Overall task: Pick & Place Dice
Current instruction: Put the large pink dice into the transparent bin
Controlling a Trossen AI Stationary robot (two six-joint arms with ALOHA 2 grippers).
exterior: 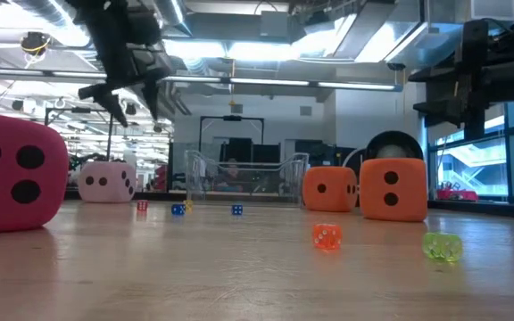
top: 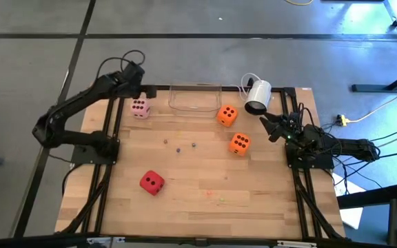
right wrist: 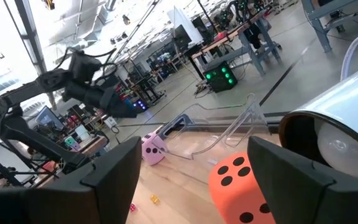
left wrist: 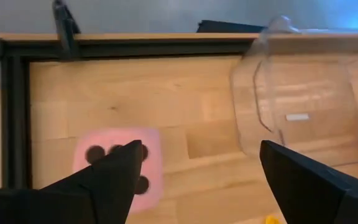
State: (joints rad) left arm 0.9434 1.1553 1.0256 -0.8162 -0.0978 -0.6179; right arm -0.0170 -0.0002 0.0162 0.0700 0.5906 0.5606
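Note:
The pale pink die (top: 140,108) rests on the table near its far left corner; it shows too in the left wrist view (left wrist: 120,163) and the low view (exterior: 107,182). My left gripper (top: 134,88) hangs open above it, raised clear (exterior: 125,94), touching nothing. Two orange dice sit toward the right, one (top: 227,115) by the clear container, one (top: 239,143) nearer. The red die (top: 151,182) rests near the table's near left. My right gripper (top: 273,128) waits open at the table's right edge, the nearer orange die (right wrist: 238,180) before it.
A clear plastic container (top: 195,98) stands at the far edge, in the middle. A white, dark-mouthed lamp-like object (top: 257,96) lies at the far right. Tiny coloured dice (top: 179,145) dot the middle of the table, others (exterior: 327,235) near the front edge.

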